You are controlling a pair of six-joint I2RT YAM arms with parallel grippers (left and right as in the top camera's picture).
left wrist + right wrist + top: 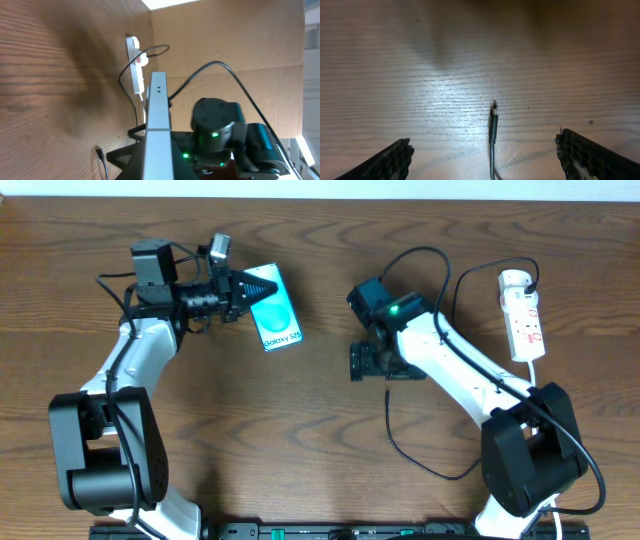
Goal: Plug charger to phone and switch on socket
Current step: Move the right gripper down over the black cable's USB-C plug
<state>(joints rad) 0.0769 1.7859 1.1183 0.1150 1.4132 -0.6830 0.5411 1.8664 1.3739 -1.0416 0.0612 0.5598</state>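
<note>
- While the right pincer [484,140] hangs wide open just above the brown wooden desk [395,60], its two black ridged fingers [390,160] straddle the free end of the charger [493,131], a long thin black cable ending in a small plug. Neither finger touches it.
- The plug tip lies flat on the desk, pointing away from the wrist camera and roughly centred in the gap.
- The step in hand looks like picking up the charger's free end. Nothing is plugged into the phone yet.
- Further left, the left pincer [262,288] is closed on the slim rectangular phone [282,320] with the light blue screen, clamping the end nearest its own arm. In the left wrist view the phone's grey edge [157,125] runs up between the fingers. The phone is lifted well off the desk.
- The phone is well apart from the charger tip, and the end with the lettering points towards the front of the desk.
- At the far right of the desk lies the socket [522,315], an elongated white power strip with red switch marks. Neither arm is touching it.
- The next move calls for lowering the right pincer and closing it just behind the plug, leaving the tip sticking out. The tip must be kept straight enough to meet the phone's port. So thin a cable may roll or twist as the fingers close.
</note>
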